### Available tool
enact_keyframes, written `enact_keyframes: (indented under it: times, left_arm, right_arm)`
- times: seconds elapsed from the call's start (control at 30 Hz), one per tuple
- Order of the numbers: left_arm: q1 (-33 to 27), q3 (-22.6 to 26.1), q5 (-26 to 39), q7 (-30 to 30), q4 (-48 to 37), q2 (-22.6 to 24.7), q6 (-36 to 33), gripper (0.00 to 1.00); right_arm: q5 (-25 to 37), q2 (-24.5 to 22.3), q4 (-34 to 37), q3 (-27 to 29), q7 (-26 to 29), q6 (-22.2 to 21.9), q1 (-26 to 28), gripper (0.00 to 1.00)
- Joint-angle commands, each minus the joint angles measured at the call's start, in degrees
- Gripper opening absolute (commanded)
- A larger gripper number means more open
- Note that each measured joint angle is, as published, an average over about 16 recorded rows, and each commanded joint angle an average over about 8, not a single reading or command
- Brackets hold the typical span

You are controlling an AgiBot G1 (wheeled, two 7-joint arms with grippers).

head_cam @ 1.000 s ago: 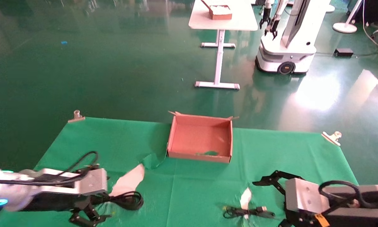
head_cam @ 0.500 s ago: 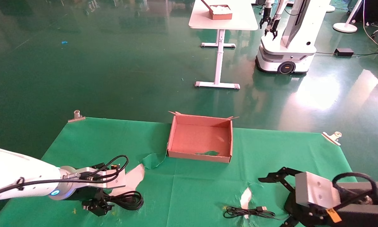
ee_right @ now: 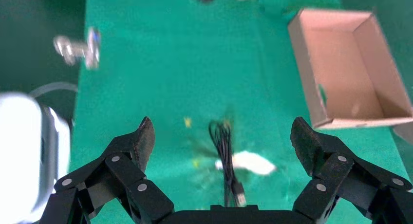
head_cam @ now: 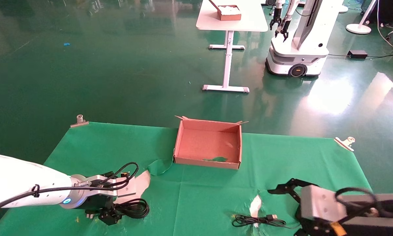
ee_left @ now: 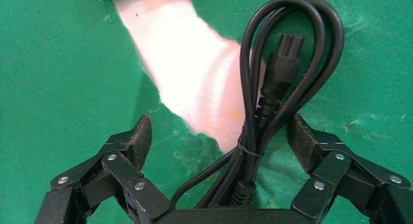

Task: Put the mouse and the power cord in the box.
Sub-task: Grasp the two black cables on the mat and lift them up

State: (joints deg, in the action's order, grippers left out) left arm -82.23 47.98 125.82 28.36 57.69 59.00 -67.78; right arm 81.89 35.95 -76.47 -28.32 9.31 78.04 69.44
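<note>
The power cord (head_cam: 135,207) lies coiled on the green cloth at the front left, partly over a white tear. My left gripper (head_cam: 109,218) is down over its near end. In the left wrist view the left gripper (ee_left: 220,136) is open, and the tied cord bundle (ee_left: 280,68) runs between its fingers without touching them. The empty brown box (head_cam: 208,144) stands at the middle back. The mouse itself is out of view; a thin black cable with a silver USB plug (head_cam: 256,220) lies front right. My right gripper (ee_right: 221,134) hangs open above that cable (ee_right: 224,146).
Metal clamps (head_cam: 79,120) (head_cam: 346,141) pin the cloth's far corners. A torn cloth flap (head_cam: 159,166) sticks up beside the box, and another white tear (head_cam: 255,205) lies by the thin cable. A white table (head_cam: 232,23) and another robot (head_cam: 298,49) stand beyond on the floor.
My left arm has swung in from the left and forward, bringing its gripper onto the near end of the power cord. The right gripper has shifted slightly near the thin cable.
</note>
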Motion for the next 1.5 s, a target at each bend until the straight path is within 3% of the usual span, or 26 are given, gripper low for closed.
enact_keyframes:
  times: [0.03, 0.33, 0.67, 0.7, 0.9, 0.93, 0.97, 1.5]
  left_arm:
    - [0.01, 0.01, 0.0, -0.15, -0.16, 0.06, 0.14, 1.0]
    - [-0.05, 0.0, -0.07, -0.32, -0.38, 0.11, 0.18, 1.0]
    - [-0.06, 0.0, -0.09, -0.37, -0.44, 0.13, 0.19, 0.98]
    - [-0.07, 0.01, -0.08, -0.37, -0.45, 0.14, 0.21, 0.9]
    - [-0.09, 0.04, -0.02, -0.37, -0.49, 0.18, 0.27, 0.15]
    - [-0.09, 0.05, -0.01, -0.37, -0.5, 0.19, 0.28, 0.04]
    - [-0.08, 0.04, -0.01, -0.38, -0.5, 0.18, 0.28, 0.0]
    - [-0.05, -0.02, -0.1, -0.38, -0.48, 0.13, 0.21, 0.0]
  right_arm:
    - [2.65, 0.64, -0.22, -1.05, -0.47, -0.01, 0.72, 1.0]
    - [21.56, 11.57, 5.28, -9.33, -1.95, -2.54, 5.98, 1.0]
    - [31.96, 21.49, 18.33, -14.28, -4.51, -6.56, 10.02, 1.0]
    - [32.5, 22.03, 19.38, -14.44, -4.5, -7.06, 10.3, 0.94]
    - [33.85, 23.44, 22.45, -14.73, -4.25, -8.65, 11.04, 0.19]
    - [33.95, 23.57, 22.74, -14.75, -4.21, -8.81, 11.1, 0.06]
    - [33.92, 23.53, 22.7, -14.73, -4.22, -8.8, 11.1, 0.0]
    - [33.28, 22.77, 21.23, -14.53, -4.42, -8.08, 10.74, 0.0]
